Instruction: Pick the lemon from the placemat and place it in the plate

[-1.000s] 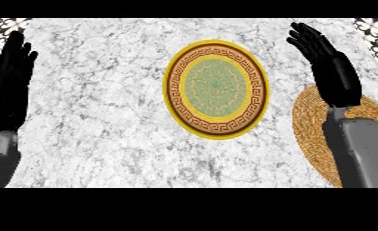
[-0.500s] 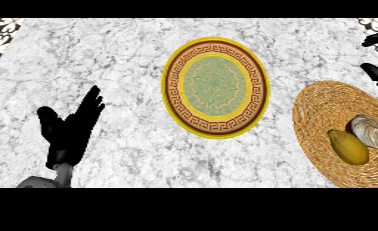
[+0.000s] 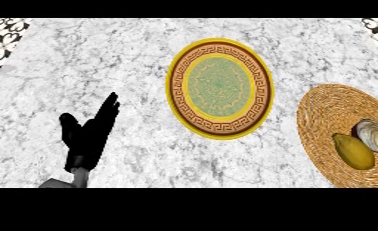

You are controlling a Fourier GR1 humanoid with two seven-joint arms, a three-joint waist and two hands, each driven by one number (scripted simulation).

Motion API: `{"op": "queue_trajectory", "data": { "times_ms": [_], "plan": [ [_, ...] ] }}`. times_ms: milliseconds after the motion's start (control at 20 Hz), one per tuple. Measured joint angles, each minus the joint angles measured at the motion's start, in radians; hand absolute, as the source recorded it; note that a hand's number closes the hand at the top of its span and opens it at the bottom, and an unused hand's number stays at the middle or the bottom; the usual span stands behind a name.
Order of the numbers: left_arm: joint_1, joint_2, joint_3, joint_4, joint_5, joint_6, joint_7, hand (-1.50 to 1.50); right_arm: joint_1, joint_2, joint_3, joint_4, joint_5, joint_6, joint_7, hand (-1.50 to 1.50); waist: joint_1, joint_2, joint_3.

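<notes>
Left robot hand point(image 3: 87, 137) at lower left, fingers straight and angled up to the right, thumb spread, grey wrist below. Holding nothing.

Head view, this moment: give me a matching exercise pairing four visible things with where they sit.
Things:
1. lemon
2. plate
3. left hand
4. placemat

Places:
A. lower left, open over the marble
B. right edge, woven, partly cut off
C. middle of the counter, nothing on it
D. on the woven mat, beside a pale object

Pairs: 1-D, 2-C, 3-A, 4-B
</notes>
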State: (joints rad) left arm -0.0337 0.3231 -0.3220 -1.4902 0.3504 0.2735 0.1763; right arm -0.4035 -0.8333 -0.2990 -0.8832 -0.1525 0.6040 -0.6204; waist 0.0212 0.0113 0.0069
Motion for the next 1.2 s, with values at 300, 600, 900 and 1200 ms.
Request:
{"op": "queue_trajectory", "data": {
  "times_ms": [300, 600, 900, 1200],
  "plan": [
    [0.007, 0.000, 0.005, 0.006, -0.003, -0.016, -0.017, 0.00, 0.038, -0.146, 0.146, -0.097, 0.158, -0.011, -0.028, -1.50, -0.001, -0.005, -0.001],
    [0.002, -0.022, 0.006, 0.021, -0.018, -0.003, -0.021, 0.00, 0.070, -0.219, 0.280, -0.159, 0.297, -0.087, -0.101, -1.50, -0.005, -0.009, -0.001],
    [0.019, -0.020, 0.028, 0.020, -0.022, -0.022, -0.026, 0.00, 0.118, -0.203, 0.363, -0.220, 0.379, -0.163, -0.126, -1.50, -0.013, -0.015, -0.001],
    [0.025, -0.032, 0.052, 0.039, -0.026, -0.057, -0.051, 0.00, 0.169, -0.165, 0.401, -0.290, 0.440, -0.202, -0.100, -1.50, -0.019, -0.019, 0.000]
  ]
}}
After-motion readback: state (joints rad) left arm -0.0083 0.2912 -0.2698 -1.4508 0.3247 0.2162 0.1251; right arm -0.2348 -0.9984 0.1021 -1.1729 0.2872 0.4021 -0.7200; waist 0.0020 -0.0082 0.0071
